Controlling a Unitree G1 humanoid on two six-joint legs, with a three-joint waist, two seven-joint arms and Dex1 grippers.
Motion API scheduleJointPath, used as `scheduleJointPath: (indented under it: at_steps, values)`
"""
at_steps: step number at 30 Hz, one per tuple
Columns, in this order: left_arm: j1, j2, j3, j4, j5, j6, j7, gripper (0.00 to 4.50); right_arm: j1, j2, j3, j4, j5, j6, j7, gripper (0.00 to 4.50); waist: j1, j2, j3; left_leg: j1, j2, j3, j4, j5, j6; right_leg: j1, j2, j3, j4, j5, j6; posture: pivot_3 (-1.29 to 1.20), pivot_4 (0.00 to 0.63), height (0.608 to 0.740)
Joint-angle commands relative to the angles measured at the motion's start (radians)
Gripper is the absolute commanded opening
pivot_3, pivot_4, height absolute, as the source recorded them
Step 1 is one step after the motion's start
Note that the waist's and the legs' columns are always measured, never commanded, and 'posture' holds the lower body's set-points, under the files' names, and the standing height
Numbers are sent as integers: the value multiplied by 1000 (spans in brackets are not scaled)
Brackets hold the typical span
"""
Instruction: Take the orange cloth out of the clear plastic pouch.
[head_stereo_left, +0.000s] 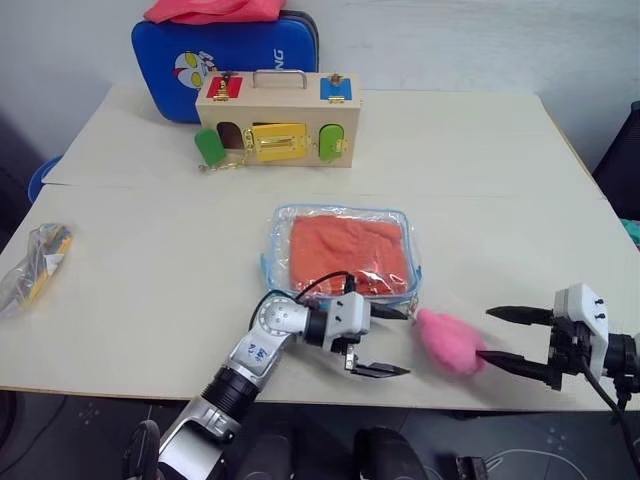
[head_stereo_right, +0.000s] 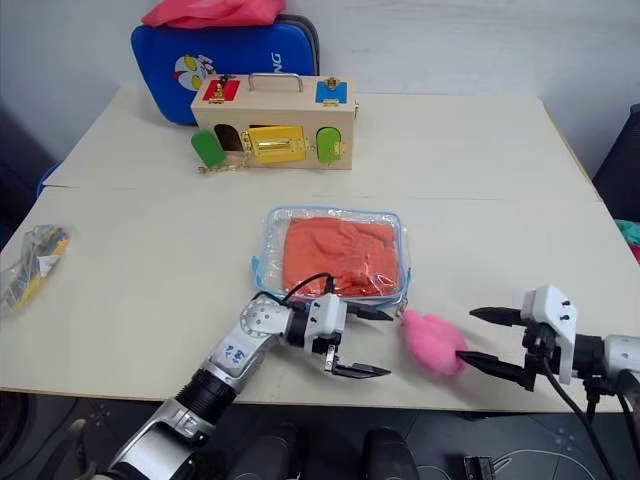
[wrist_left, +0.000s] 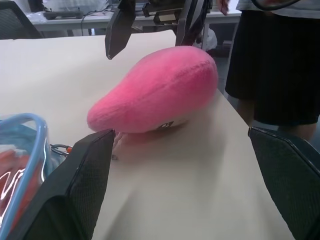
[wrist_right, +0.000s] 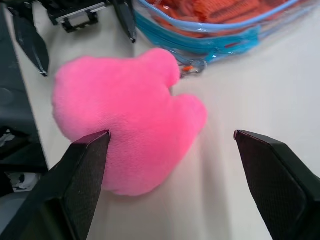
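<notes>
Right now I am holding my left tool (head_stereo_left: 388, 342) wide open and empty in the lower middle of the frame, its fingers pointing across toward the right, one fingertip lying just beside the pouch's (head_stereo_left: 343, 254) near right corner. The pouch is lying flat on the table (head_stereo_left: 480, 160) in the center of the frame, and the cloth (head_stereo_left: 347, 253) is sitting wholly inside it, filling most of it. My right tool (head_stereo_left: 508, 340) is standing at the lower right, also spread wide and gripping nothing, its fingers aimed back toward the left. Between the two tools a pink lump (head_stereo_left: 450, 341) is resting on the table, just off the pouch's near right corner, where a small zipper pull seems to sit.

I judge that I am only getting into position: nothing of the cloth is out yet, and the pouch looks closed, though I cannot tell that for sure. Next I am probably needing to pin the pouch with one tool and work that corner pull along the blue edging with the other, keeping the pink lump out of the way.
</notes>
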Motion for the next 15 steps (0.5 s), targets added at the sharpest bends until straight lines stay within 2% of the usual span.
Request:
scheduleJointPath:
  at_steps: [1,8,10,15]
  values:
    - [-8,7,34,-20,-27,-16,-8,4500,-25,14,-31,23,20,4,-19,4136,0,0,0,0,0,0,0,0,0,0,0,0,0,0,0,0,150,740]
    - [-44,-18,28,-10,-26,-22,-33,4500,30,-19,-107,54,-22,-121,51,4136,14,0,0,-1,-1,0,1,0,0,0,0,-1,0,0,0,0,150,740]
    - [-40,-6,53,-43,-61,12,-43,4500,48,-24,-113,34,-24,-119,57,4496,17,0,0,-1,-1,0,1,0,0,0,0,-1,0,0,1,0,150,740]
    - [54,191,139,-259,-184,136,-147,4500,88,-27,-78,-11,-13,-82,78,4496,-2,1,0,0,2,0,0,0,-1,0,1,1,-1,0,0,0,150,740]
